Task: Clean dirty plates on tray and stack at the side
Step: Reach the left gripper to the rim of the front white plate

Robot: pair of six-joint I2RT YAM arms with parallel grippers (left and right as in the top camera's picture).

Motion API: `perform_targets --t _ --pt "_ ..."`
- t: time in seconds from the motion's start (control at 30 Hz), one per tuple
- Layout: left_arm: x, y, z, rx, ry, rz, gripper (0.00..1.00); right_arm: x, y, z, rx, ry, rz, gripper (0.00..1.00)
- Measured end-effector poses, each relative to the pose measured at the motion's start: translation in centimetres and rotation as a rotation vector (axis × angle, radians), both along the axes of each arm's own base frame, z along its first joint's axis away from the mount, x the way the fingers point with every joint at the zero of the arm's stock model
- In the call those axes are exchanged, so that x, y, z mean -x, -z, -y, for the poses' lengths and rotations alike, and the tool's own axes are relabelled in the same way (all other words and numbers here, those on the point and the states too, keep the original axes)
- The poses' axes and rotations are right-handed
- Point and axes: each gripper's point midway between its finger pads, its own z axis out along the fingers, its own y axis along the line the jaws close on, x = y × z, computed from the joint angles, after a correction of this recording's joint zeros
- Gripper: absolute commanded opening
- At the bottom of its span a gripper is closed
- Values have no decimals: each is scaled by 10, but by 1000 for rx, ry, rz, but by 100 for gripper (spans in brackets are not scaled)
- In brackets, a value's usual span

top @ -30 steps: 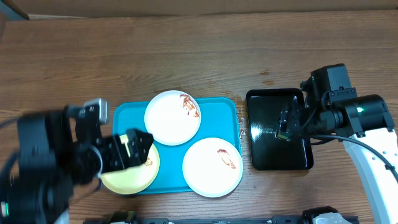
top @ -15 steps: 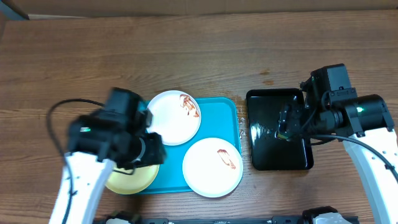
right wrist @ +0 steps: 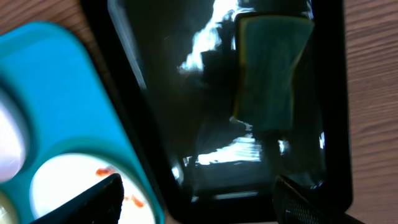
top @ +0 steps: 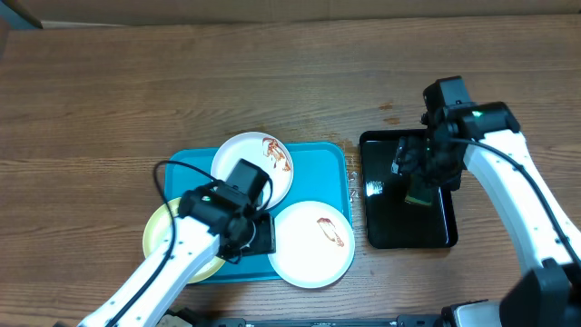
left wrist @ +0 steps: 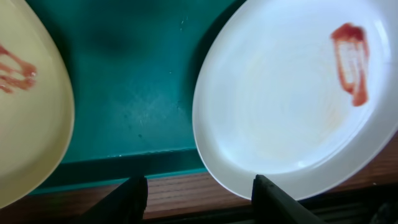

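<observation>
1. A brown wooden table [top: 136,91] of long planks fills the overhead frame. A pale strip runs beyond its far edge along the top.
2. The turquoise tray [top: 322,177] lies lower centre-left. A glossy black tray [top: 386,227] sits just to its right, with a narrow band of wood between them.
3. Three plates rest on the turquoise tray. The upper white plate [top: 245,177] is at the tray's top edge. The lower white plate [top: 304,250] overhangs the bottom rim, and the yellow-green plate [top: 156,234] overhangs the left rim. All three are smeared with red-brown sauce.
4. My left gripper [left wrist: 198,199] hangs low over the tray's near rim, between the yellow-green plate and the lower white plate. Its jaws are apart and grasp nothing.
5. My right gripper [right wrist: 199,202] hovers over the black tray with its jaws spread wide and nothing in them.
6. Only the overhead view takes in the upper white plate and both arms at once. There my left arm covers much of the yellow-green plate.
7. Only the left wrist view shows that plate's sauce smear [left wrist: 15,71], at the frame's left edge.
8. Only the right wrist view shows the yellow-green sponge [right wrist: 270,74] plainly. It lies flat on the black tray at upper right, clear of my fingers, amid bright glare. From overhead, my wrist hides most of it.
</observation>
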Motion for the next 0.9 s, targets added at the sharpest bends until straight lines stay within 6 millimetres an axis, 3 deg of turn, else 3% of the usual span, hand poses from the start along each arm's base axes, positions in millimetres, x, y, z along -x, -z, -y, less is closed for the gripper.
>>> perform_targets --t 0.17,0.43,0.7,0.9 --pt "7 26 5 -25 3 -62 55 -15 15 5 41 42 6 79" --pt "0 45 11 -56 -14 -81 49 -25 26 10 74 59 10 77" --pt "-5 68 23 -79 -11 -93 20 -29 40 22 145 97 -10 76" --pt "-7 72 19 -105 -23 -87 8 -21 51 33 165 134 -37 76"
